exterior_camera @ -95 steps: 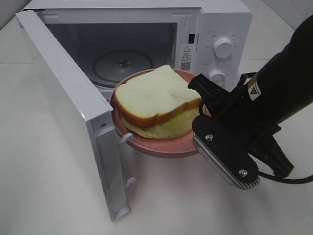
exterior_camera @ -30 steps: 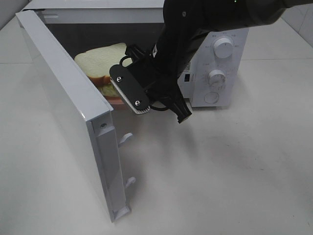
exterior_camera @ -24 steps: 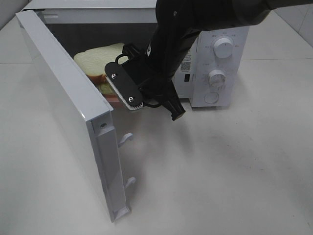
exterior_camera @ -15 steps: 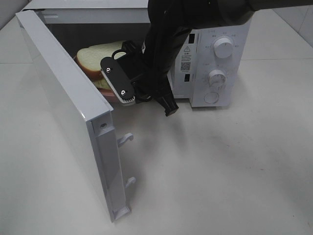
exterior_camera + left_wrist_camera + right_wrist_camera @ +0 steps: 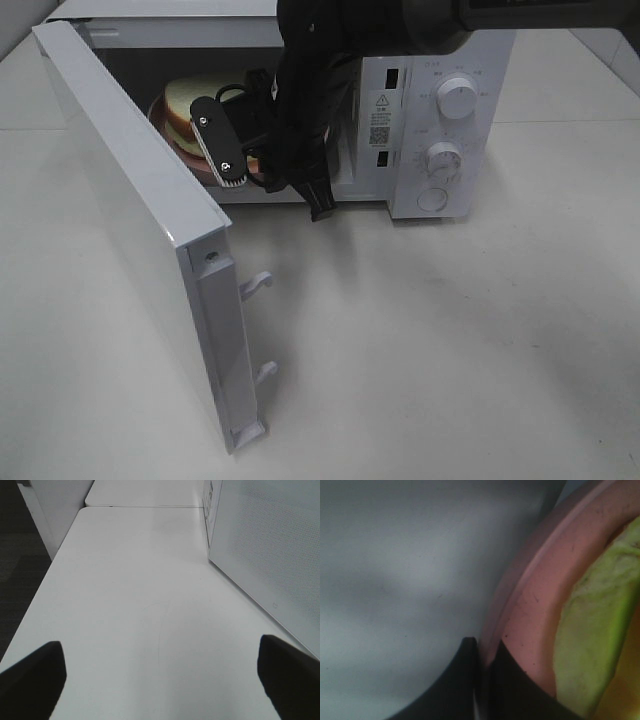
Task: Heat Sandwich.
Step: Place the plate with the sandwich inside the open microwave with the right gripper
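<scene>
The sandwich (image 5: 185,100) seemed soft, light and easily squashed. The right gripper (image 5: 482,655) pinched the rim of its pink plate (image 5: 535,610) instead; the left gripper (image 5: 160,675) was spread, empty.

Counted on one table (image 5: 450,350): one microwave (image 5: 440,60) with one door (image 5: 130,220). Two knobs (image 5: 457,97) were tallied on its panel, and two hooks (image 5: 256,284) on the door edge. One sandwich (image 5: 185,100) and one plate (image 5: 535,600) were recorded, and two grippers were noted: one left gripper (image 5: 160,680), one right gripper (image 5: 485,655).
</scene>
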